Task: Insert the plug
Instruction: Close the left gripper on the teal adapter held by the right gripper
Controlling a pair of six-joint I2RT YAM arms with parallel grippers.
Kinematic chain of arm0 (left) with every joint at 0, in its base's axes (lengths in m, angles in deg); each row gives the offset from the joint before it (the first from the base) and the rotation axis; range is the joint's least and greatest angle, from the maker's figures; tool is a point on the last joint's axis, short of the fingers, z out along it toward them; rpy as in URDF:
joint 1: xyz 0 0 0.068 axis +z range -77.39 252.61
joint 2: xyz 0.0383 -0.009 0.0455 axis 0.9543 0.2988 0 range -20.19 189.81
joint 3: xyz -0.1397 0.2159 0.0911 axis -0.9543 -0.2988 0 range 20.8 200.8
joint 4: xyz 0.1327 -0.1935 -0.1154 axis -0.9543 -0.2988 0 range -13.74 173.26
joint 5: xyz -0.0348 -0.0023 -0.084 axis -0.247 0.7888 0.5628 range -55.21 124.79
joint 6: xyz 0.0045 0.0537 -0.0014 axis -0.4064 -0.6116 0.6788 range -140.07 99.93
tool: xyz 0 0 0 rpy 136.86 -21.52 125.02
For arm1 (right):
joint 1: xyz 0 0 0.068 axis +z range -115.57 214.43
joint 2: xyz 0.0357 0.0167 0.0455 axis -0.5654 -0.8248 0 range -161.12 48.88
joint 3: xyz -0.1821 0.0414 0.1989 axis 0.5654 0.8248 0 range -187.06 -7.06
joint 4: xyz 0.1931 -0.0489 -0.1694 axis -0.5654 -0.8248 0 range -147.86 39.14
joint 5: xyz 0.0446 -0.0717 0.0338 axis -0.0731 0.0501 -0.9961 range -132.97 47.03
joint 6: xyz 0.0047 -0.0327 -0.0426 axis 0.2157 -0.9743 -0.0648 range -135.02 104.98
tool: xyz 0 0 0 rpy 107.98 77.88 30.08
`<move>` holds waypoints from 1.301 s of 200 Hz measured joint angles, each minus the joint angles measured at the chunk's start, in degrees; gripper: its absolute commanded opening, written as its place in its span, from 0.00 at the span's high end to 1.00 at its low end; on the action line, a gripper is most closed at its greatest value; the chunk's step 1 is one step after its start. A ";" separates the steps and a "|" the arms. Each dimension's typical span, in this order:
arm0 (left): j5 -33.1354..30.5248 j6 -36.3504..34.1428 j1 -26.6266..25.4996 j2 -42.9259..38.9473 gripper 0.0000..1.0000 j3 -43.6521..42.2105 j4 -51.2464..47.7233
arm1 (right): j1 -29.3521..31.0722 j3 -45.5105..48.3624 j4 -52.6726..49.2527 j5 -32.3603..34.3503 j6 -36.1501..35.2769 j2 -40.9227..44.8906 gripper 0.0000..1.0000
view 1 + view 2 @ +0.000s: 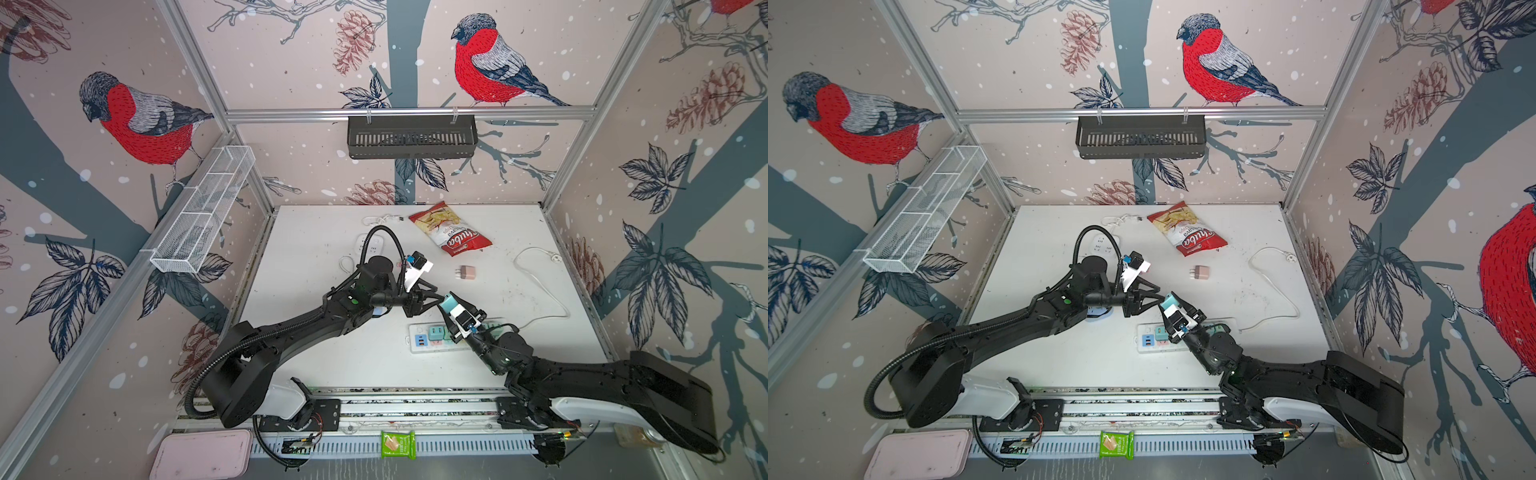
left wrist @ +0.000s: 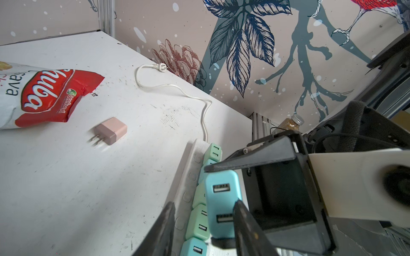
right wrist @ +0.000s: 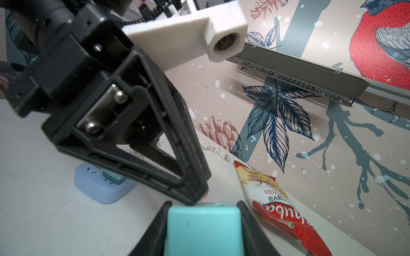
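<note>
Right hand (image 3: 204, 205) clamped the teal plug (image 3: 203, 230) near the power strip (image 1: 417, 349) (carrying step, I judged); left hand (image 1: 433, 298) gaped empty. Next move needed the left hand closed on the plug.

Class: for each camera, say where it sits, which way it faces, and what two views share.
Top views: overhead, looking down on the table; left arm and right arm show.
Left wrist: on the left arm, looking past the left end effector at the power strip.
Right wrist: on the right arm, past the right end effector gripping the teal plug.
Shared: both wrist views show the teal plug and chips bag.
</note>
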 measured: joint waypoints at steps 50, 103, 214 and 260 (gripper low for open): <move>2.97 -0.02 -0.46 1.49 0.57 0.83 -0.39 | 0.35 -0.52 2.51 -0.04 -1.99 -1.88 0.97; 3.26 -0.55 -0.63 2.82 0.66 2.01 -1.09 | 0.37 -1.31 3.89 0.02 -4.42 -4.48 0.97; 2.10 -1.05 -0.63 4.85 0.71 3.54 -1.90 | 0.24 -2.27 10.88 3.85 -8.02 -11.78 0.98; 2.08 -2.80 -0.63 5.40 0.63 4.72 -2.99 | 0.07 -2.27 13.57 4.52 -10.62 -13.33 0.98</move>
